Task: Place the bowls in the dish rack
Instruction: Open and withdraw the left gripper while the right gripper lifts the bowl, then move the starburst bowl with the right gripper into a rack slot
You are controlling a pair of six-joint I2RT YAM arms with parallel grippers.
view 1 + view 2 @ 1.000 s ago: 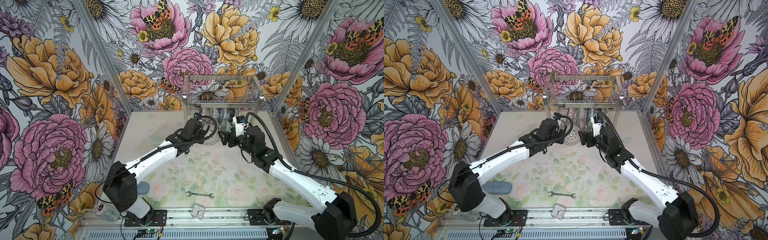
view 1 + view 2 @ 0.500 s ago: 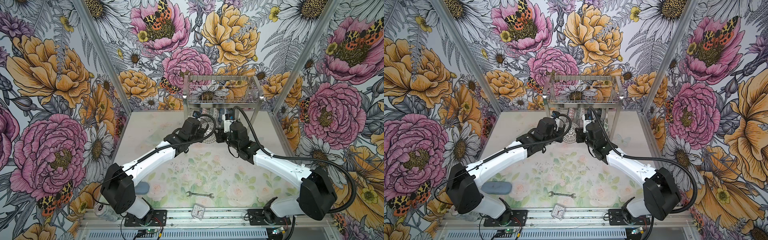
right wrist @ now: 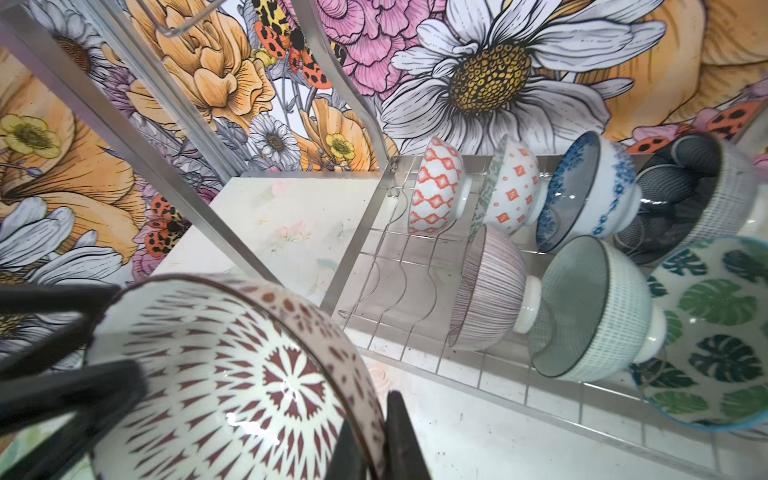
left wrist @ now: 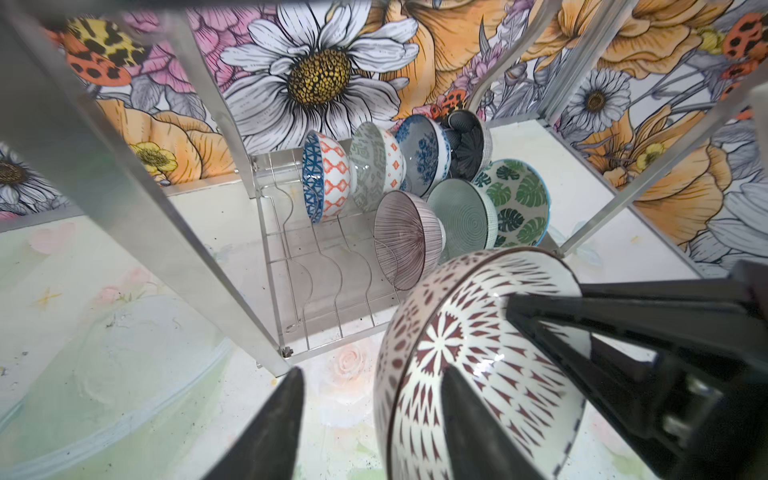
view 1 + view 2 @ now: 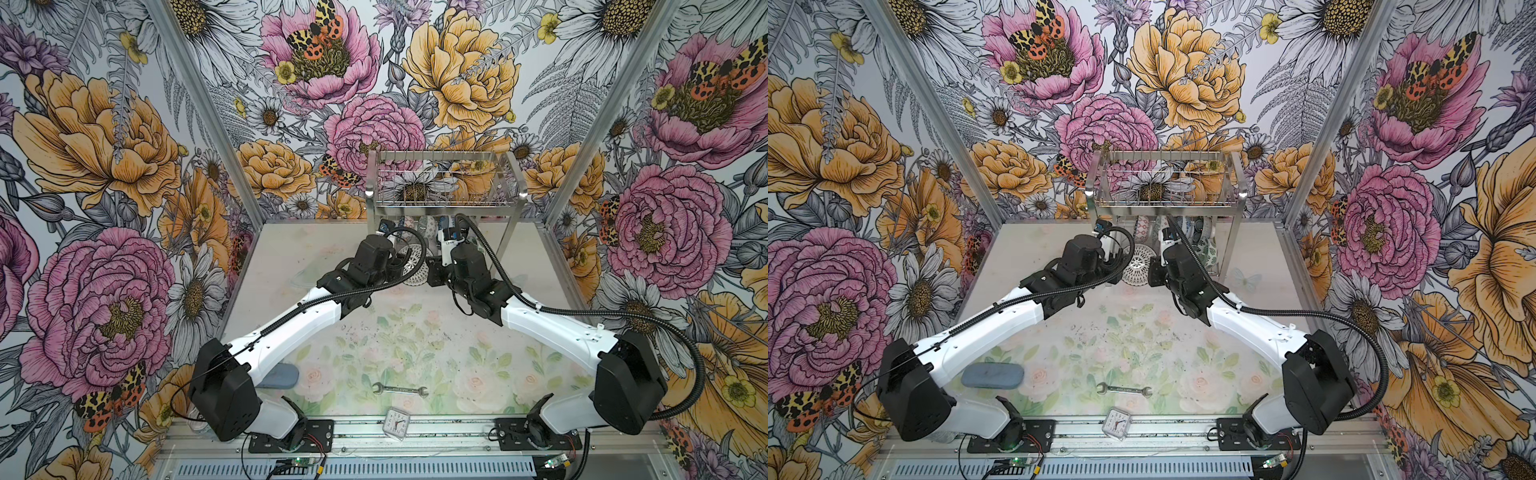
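Since a second ago our right gripper (image 3: pixel 372 424) is clamping the maroon-patterned bowl (image 3: pixel 232 374) by its rim, our left gripper (image 4: pixel 372 372) is gaping loose astride it, bowl hanging tilted just before the dish rack (image 4: pixel 291 266), seven bowls (image 4: pixel 461 216) slotted inside.

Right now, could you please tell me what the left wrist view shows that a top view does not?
Only the left wrist view: seven bowls standing on edge in the slotted tier of the dish rack, from the red-lattice bowl to the green-leaf bowl. Only a top view: the wrench, the clock and the wire basket. Both: the maroon-patterned bowl, pinched by the right gripper, with the left gripper open around its rim.
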